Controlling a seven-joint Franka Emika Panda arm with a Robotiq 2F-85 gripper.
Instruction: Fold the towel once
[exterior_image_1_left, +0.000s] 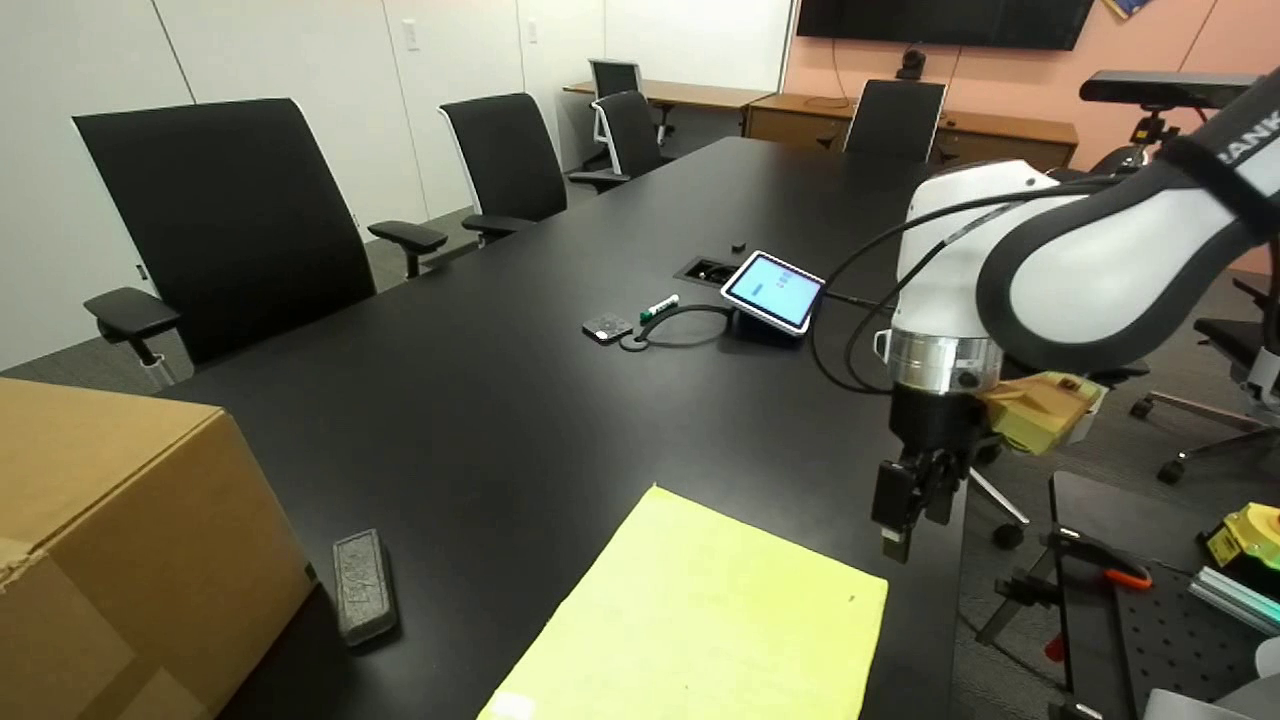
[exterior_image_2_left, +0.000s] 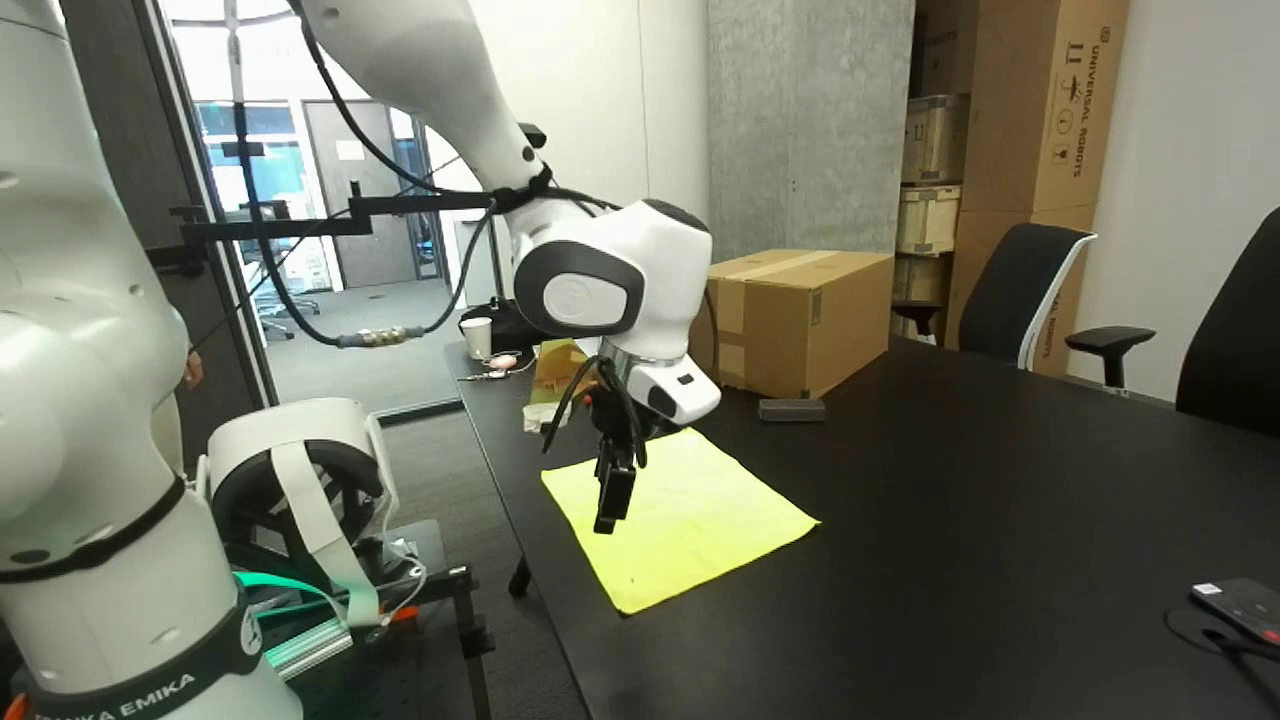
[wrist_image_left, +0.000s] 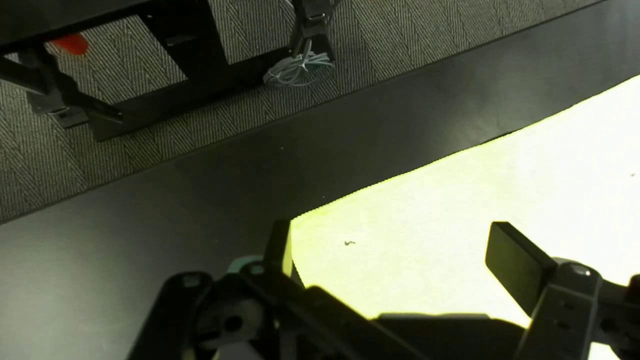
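Gripper (wrist_image_left: 392, 240), its two fingers (wrist_image_left: 517, 265) set wide apart, near one corner of a single towel (exterior_image_2_left: 695, 520) on a black bench (exterior_image_1_left: 530, 420).

Also on the bench: one cardboard box (exterior_image_2_left: 780, 325), one dark grey block (exterior_image_1_left: 364, 582), one lit tablet (exterior_image_1_left: 775, 290), one marker (exterior_image_1_left: 659, 308). The towel lies flat near the bench's edge, a plain, bright yellow-green four-sided cloth with one small dark mark (wrist_image_left: 349, 243) close to the corner by the gripper.

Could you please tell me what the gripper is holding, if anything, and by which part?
Nothing; the gripper is open, and the towel lies flat on the table.
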